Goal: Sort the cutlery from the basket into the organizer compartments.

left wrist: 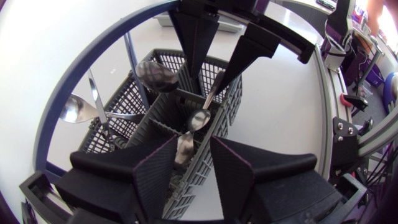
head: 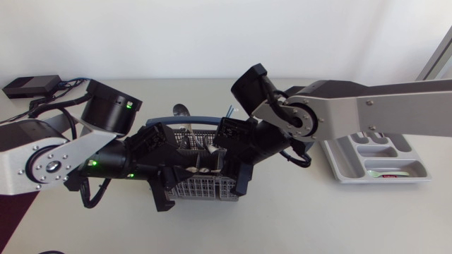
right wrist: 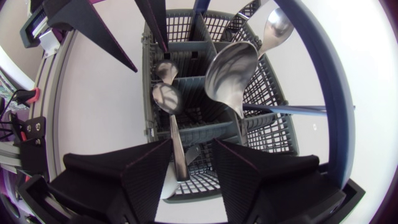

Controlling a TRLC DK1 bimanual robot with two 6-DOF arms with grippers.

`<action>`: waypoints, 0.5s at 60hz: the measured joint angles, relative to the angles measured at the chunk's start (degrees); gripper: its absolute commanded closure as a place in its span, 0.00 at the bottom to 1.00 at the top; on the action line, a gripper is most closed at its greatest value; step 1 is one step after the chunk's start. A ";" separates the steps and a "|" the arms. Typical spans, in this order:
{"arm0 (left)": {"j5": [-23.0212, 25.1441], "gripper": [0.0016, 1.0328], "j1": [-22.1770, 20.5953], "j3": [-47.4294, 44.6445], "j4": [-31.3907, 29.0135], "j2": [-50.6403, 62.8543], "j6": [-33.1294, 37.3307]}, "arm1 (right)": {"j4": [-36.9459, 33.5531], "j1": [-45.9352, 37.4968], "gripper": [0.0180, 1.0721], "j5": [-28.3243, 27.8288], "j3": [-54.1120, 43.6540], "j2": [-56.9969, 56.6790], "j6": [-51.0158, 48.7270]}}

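The dark grey mesh basket (head: pixel 205 189) stands mid-table with both grippers over it. My left gripper (left wrist: pixel 193 143) straddles the wall at one end of the basket (left wrist: pixel 124 106), one finger inside and one outside, gripping it. My right gripper (right wrist: pixel 191 146) hangs open over the other end. The handle of a small spoon (right wrist: pixel 166 98) rises between its fingers and rests against one of them. A large spoon (right wrist: pixel 231 71), another spoon (right wrist: pixel 278 25) and a blue-handled piece (right wrist: pixel 286 110) lean in the other cells. A further small spoon (left wrist: pixel 185 149) stands under my left gripper.
The grey organizer tray (head: pixel 339 169) lies at the right of the table, past my right arm, with one piece in a front compartment. The basket's blue hoop handle (left wrist: pixel 68 81) arches behind both grippers. A black box (head: pixel 32 86) with cables sits at the far left.
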 measured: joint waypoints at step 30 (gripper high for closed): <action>0.00 0.63 0.00 0.00 0.00 0.00 0.00 | 0.15 0.77 0.95 -1.05 -1.53 -0.42 0.70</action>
